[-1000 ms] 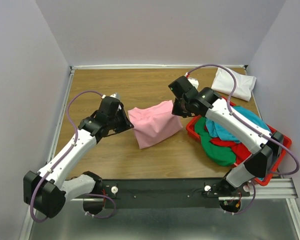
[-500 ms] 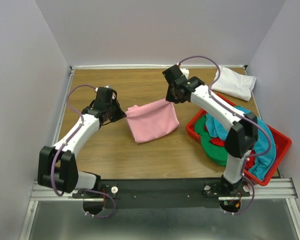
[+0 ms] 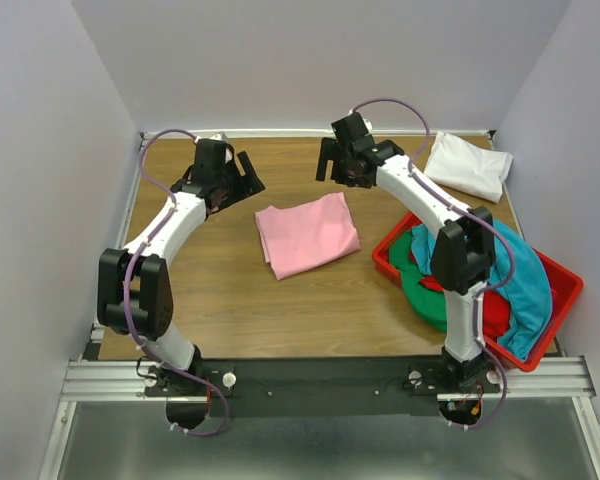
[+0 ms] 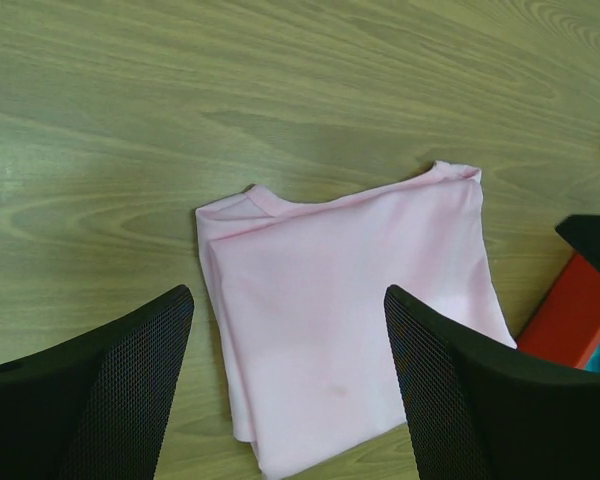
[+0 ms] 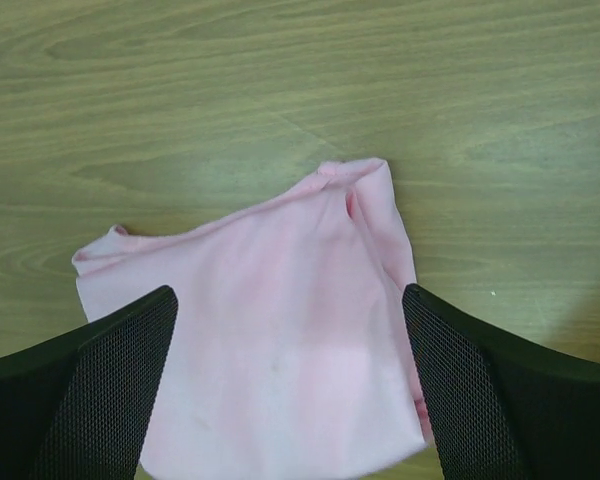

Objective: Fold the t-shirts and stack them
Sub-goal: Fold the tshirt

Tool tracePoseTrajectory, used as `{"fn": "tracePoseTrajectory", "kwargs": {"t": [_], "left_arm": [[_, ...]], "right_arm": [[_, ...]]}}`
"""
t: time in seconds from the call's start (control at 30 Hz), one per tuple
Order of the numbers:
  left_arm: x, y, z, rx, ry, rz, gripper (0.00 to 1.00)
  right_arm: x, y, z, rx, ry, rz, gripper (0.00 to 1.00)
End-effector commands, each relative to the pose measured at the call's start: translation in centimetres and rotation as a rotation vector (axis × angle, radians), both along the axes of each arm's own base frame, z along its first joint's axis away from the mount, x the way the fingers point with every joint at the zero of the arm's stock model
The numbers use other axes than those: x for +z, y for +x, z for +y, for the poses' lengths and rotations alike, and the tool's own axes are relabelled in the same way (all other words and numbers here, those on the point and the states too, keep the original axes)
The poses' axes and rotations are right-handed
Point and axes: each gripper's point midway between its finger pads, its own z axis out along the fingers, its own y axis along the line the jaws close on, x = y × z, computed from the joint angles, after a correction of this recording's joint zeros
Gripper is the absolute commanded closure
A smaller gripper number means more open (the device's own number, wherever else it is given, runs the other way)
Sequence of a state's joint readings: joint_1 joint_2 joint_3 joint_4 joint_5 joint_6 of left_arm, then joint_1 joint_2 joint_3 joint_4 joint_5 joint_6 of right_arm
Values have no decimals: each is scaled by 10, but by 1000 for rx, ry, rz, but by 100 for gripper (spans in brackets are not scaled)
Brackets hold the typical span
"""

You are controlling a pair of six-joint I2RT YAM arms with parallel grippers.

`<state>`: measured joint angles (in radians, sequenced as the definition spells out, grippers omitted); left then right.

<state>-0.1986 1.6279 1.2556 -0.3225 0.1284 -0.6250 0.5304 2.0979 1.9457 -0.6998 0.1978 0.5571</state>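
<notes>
A light pink t-shirt (image 3: 308, 235) lies folded flat on the wooden table (image 3: 230, 300), and nothing holds it. My left gripper (image 3: 245, 172) hovers open above and behind its left side. My right gripper (image 3: 330, 165) hovers open behind its right corner. The left wrist view looks down on the pink t-shirt (image 4: 350, 330) between the spread jaws of the left gripper (image 4: 288, 300). The right wrist view shows the pink t-shirt (image 5: 270, 350) under the wide-open right gripper (image 5: 288, 295). A folded white t-shirt (image 3: 470, 167) lies at the back right.
A red plastic bin (image 3: 563, 283) stands at the right and holds a teal t-shirt (image 3: 525, 285), a green one (image 3: 428, 292) and a red one (image 3: 495, 318). The bin's corner (image 4: 570, 315) shows at the right of the left wrist view. Grey walls close in the table.
Both grippers have opened and let go of the pink t-shirt, which has dropped flat onto the table. Both arms have drawn back toward the far edge.
</notes>
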Motion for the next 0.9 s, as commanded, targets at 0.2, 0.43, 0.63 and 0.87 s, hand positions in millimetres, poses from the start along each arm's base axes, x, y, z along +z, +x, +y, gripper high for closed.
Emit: {"fn": "tracePoseTrajectory", "kwargs": {"t": [0.2,0.43,0.63,0.87], "left_arm": [[-32,-50,-4,-50,2,66,15],[-56,-69,-13,-83,8,125,15],[-76,-78,-19,-110,29,169,17],[-96,-81,-28,-138,42,211,19]], "right_arm": [[-6,-54,-21,105,10,55,0],[-31,-72,-27,124,22,115,0],[-50,-76,-29,164,20,139,1],[-63,-72,-26,242,97,174,0]]}}
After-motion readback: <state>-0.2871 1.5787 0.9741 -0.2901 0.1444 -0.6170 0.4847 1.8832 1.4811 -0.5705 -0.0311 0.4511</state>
